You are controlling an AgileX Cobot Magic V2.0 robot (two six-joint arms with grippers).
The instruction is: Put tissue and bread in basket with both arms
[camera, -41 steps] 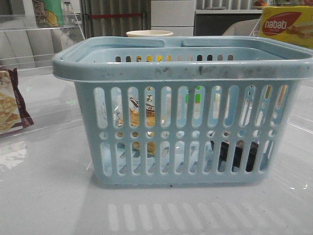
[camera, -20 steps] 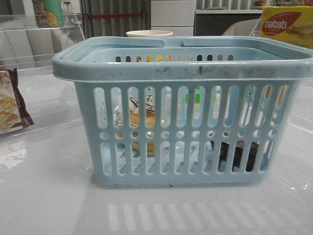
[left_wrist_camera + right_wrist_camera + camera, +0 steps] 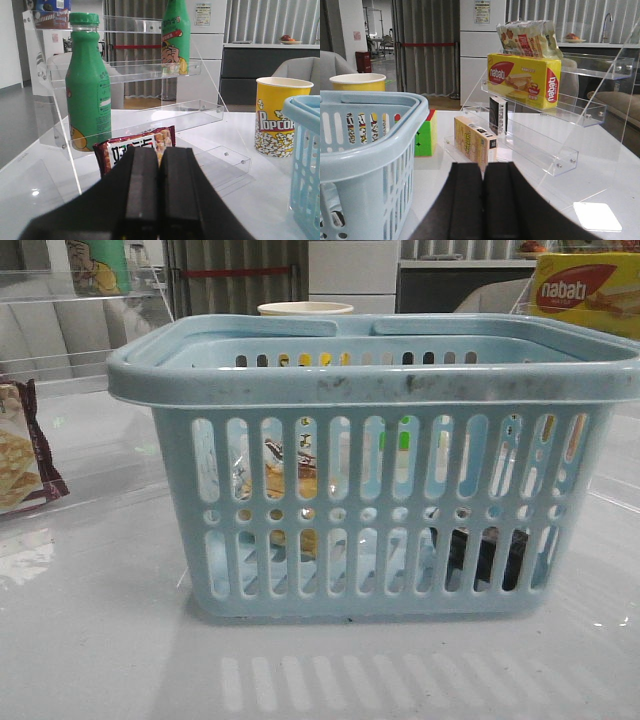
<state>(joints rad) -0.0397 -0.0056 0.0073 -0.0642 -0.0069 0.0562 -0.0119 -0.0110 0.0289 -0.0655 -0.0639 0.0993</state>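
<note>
The light blue basket (image 3: pixel 370 400) stands in the middle of the table in the front view. Through its slots I see the bread packet (image 3: pixel 290 475) inside on the left and the nearly black tissue pack (image 3: pixel 485 555) inside at the bottom right. The basket's edge also shows in the left wrist view (image 3: pixel 305 165) and the right wrist view (image 3: pixel 365 150). My left gripper (image 3: pixel 159 152) is shut and empty, left of the basket. My right gripper (image 3: pixel 484 167) is shut and empty, right of the basket. Neither arm shows in the front view.
A maroon-edged cracker packet (image 3: pixel 22 455) lies at the left, in front of a clear shelf with green bottles (image 3: pixel 89 85). A popcorn cup (image 3: pixel 277 115) stands behind the basket. At the right a clear shelf holds a yellow wafer box (image 3: pixel 522 80) and small boxes (image 3: pixel 472 140), and a colour cube (image 3: pixel 424 135) sits on the table between the basket and the shelf.
</note>
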